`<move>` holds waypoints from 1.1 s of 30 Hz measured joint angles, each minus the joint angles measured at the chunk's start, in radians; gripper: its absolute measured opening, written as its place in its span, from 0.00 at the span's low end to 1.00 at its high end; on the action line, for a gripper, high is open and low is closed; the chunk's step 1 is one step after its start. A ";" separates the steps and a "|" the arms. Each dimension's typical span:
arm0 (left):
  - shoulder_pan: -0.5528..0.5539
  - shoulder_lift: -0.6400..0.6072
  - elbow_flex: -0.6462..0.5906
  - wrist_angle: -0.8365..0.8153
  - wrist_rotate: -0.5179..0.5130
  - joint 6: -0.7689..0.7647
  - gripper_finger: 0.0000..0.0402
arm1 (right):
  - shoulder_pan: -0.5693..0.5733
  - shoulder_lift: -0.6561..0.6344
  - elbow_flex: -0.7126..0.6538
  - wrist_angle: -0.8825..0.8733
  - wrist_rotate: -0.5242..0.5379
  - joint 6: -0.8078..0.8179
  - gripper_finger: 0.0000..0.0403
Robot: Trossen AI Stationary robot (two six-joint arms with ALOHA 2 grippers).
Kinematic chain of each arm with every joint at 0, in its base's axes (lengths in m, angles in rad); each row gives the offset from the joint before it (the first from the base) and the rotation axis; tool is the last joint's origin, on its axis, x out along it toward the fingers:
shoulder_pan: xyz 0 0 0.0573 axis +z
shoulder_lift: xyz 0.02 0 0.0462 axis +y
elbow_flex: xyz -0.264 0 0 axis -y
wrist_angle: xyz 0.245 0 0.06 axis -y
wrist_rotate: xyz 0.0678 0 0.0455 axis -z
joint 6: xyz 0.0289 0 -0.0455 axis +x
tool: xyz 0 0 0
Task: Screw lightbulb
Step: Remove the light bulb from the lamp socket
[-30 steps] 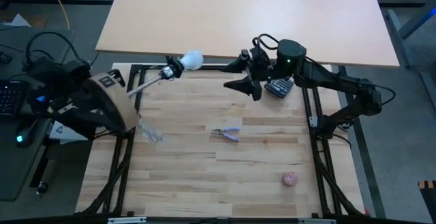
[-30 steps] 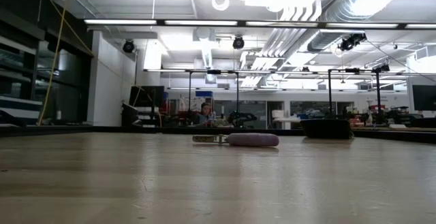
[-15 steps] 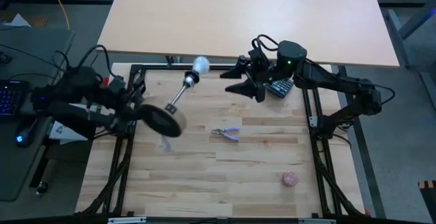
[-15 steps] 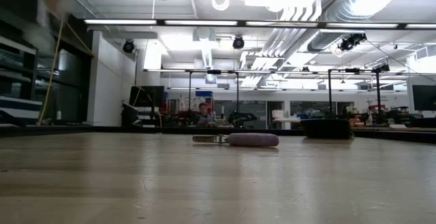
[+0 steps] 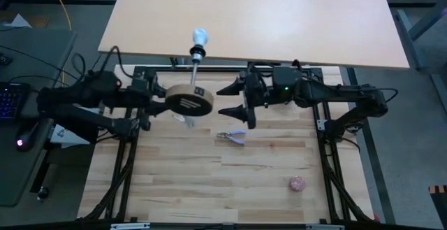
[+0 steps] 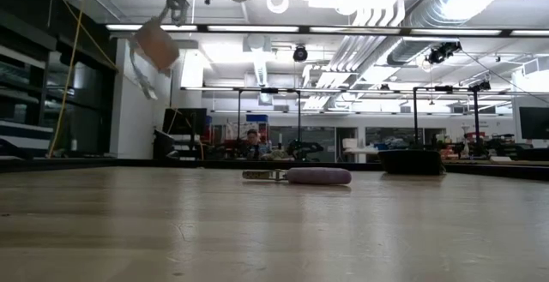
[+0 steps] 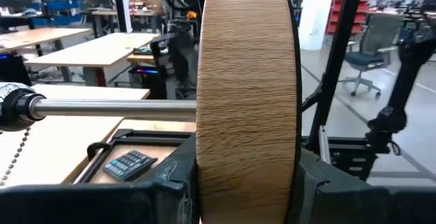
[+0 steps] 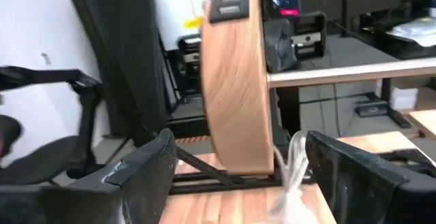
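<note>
Left gripper [image 5: 155, 101] at 9 o'clock of the table, raised off the surface, clamped on the edge of the wooden disc [image 5: 189, 101]; in the left wrist view both fingers [image 7: 170, 183] seen pressed against the disc's two flat faces. Thin metal stem [image 5: 194, 68] ran from the disc toward 12 o'clock, ending in a black socket [image 5: 198, 49]. Lightbulb [image 5: 200, 34] sat at that far tip, white head up over the tan tabletop, base apparently already inside the socket. Clear plastic scrap [image 5: 183, 120] dangled under the disc.

Centre: right gripper [image 5: 236, 98] just beside the disc at its 3 o'clock side, fingers spread wide, nothing between them; well apart from the bulb. Purple-handled pliers [image 5: 232, 137] lay flat below it on the table [image 5: 265, 174], untouched.

Right: pinkish ball [image 5: 298, 184] near 5 o'clock, idle.

Progress, judged: lamp base lifted and presented, bulb seated at least loosely. Left to do: right gripper to reach the disc, close on its right edge. Tightness of thread not readable from here.
</note>
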 joint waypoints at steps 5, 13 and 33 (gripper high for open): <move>0.007 0.067 0.000 0.040 0.021 0.013 0.29 | 0.007 0.030 0.000 0.014 0.037 -0.010 0.78; 0.007 0.088 0.000 0.100 0.006 0.003 0.29 | 0.023 0.032 0.000 0.024 0.025 -0.012 0.78; 0.054 0.096 0.001 0.039 0.001 -0.121 0.36 | 0.020 0.040 -0.001 0.015 0.123 -0.052 0.32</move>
